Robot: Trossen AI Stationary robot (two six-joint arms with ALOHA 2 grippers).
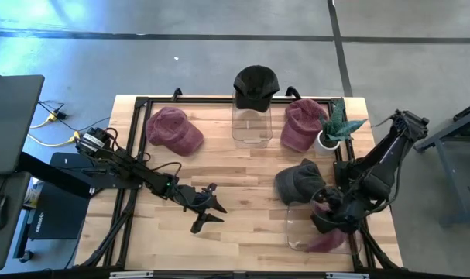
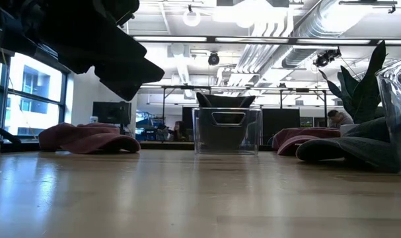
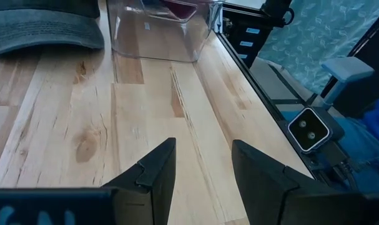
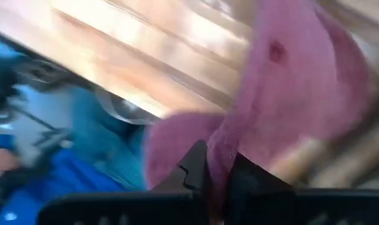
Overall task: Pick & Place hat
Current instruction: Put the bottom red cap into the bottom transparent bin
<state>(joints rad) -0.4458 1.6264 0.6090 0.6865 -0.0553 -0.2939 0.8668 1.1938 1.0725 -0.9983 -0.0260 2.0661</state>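
A maroon hat [image 1: 327, 239] hangs in my right gripper [image 1: 333, 219] over the clear container [image 1: 300, 232] at the table's near right; part of the hat is inside it. In the right wrist view the hat [image 4: 301, 81] takes up the middle and right of the picture ahead of the shut fingers. My left gripper [image 1: 207, 209] waits open above the near middle of the table. A grey hat [image 1: 299, 182] lies flat just beyond the container. My right gripper pinches a bunched fold of the maroon hat's cloth [image 4: 219, 153] between its two fingers, coming from above. The hat hangs below the fingers, its lower part inside the clear container. How many layers are pinched, I cannot tell.
A second clear container [image 1: 252, 124] stands at the far middle with a black hat [image 1: 255, 84] on top. Two more maroon hats [image 1: 173, 129] [image 1: 300, 124] lie on either side of it. A potted plant [image 1: 335, 128] stands at the far right. Bare wood lies near left.
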